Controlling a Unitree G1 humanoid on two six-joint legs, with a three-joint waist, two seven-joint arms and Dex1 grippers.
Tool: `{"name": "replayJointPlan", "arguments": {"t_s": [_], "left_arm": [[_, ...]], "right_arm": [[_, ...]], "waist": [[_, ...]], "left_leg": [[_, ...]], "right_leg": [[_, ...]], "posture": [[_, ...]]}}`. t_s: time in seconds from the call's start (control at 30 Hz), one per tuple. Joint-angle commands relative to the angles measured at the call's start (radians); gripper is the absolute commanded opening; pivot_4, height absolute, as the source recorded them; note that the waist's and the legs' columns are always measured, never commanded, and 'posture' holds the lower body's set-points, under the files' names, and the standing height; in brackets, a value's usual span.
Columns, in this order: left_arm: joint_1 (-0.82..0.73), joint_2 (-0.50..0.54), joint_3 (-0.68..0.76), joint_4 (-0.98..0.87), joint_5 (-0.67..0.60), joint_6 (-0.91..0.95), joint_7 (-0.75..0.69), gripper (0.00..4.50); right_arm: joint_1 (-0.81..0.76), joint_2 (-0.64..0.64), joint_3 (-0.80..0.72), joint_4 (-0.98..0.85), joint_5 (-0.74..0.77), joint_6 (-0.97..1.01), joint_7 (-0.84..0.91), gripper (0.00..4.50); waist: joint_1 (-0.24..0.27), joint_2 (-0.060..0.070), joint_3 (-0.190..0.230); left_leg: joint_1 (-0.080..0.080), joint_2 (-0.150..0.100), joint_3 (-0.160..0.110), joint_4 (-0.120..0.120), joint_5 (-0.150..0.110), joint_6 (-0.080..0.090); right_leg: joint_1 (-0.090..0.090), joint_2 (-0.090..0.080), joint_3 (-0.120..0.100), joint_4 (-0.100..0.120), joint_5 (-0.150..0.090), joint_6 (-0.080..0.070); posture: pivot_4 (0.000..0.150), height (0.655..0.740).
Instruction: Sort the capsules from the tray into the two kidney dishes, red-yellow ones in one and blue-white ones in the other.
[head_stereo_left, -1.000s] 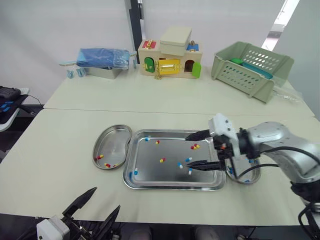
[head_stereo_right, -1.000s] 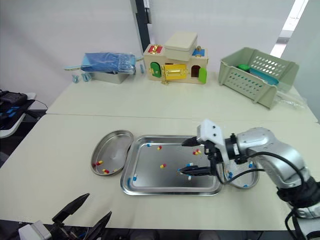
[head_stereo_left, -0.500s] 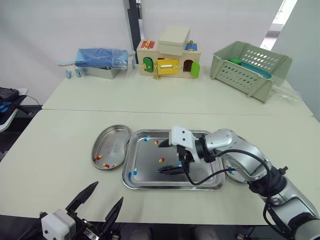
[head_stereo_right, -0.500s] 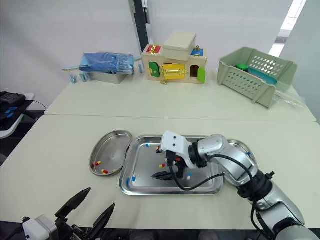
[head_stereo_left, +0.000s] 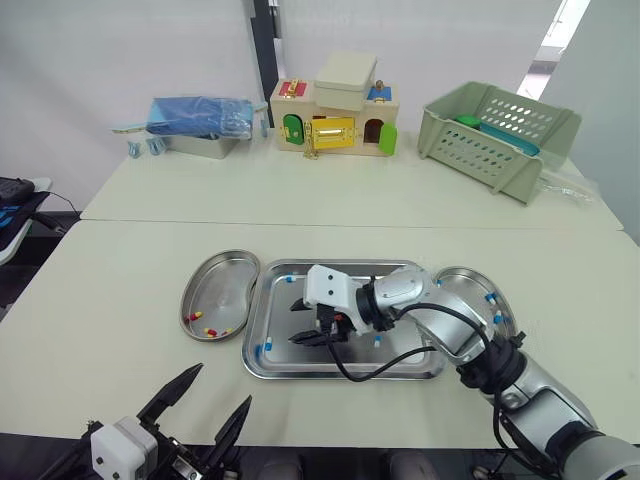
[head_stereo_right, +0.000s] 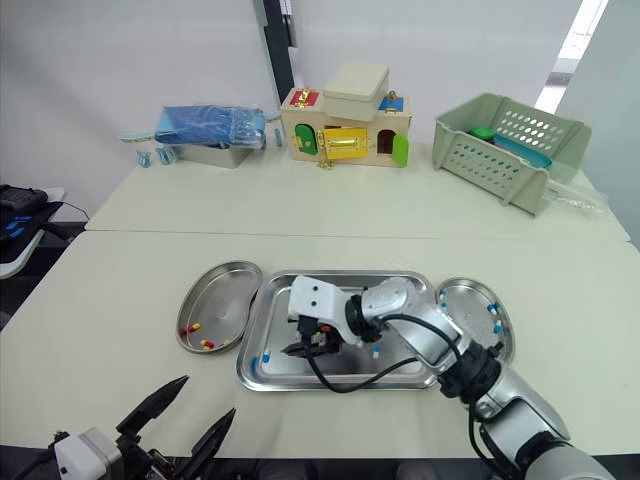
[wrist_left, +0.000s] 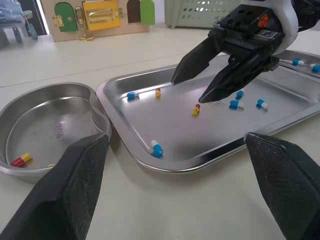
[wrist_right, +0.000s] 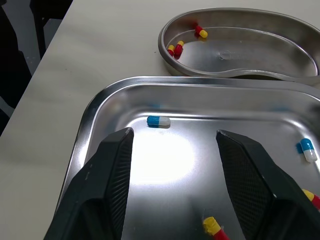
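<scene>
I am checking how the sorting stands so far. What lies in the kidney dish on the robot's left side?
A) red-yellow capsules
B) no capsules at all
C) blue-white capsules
A: the left kidney dish holds a few red-yellow capsules near its outer end, and no blue-white one is seen in it.
</scene>
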Motion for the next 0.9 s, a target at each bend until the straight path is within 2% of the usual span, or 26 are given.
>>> {"name": "replayJointPlan", "arguments": {"t_s": [0.03,0.43,0.9], "left_arm": [[0.001,0.007,0.004,0.003,-0.008,-0.024,0.0,4.5],[0.015,0.0,0.016,0.064,-0.017,-0.079,-0.015,4.5],[0.021,0.011,0.012,0.033,-0.014,-0.058,0.022,4.5]], "right_arm": [[-0.015,0.048,0.017,0.031,-0.04,-0.031,-0.029,2.85],[-0.007,0.178,0.071,0.157,-0.121,-0.068,-0.059,2.85],[-0.009,0.226,0.095,0.248,-0.177,-0.119,-0.043,2.85]], "waist": [[-0.001,0.0,0.0],[-0.005,0.0,0.0],[-0.006,0.0,0.0]], "left_leg": [[0.0,0.0,0.0,0.0,0.0,0.0],[0.0,0.0,-0.001,-0.001,0.0,0.0],[0.0,0.0,-0.001,-0.001,0.0,0.0]], "right_leg": [[0.0,0.0,0.0,0.0,0.0,0.0],[-0.004,0.0,0.0,0.001,0.0,0.0],[-0.007,0.001,0.001,0.001,0.0,0.0]], "posture": [[0.15,0.74],[0.15,0.74],[0.15,0.74]]}}
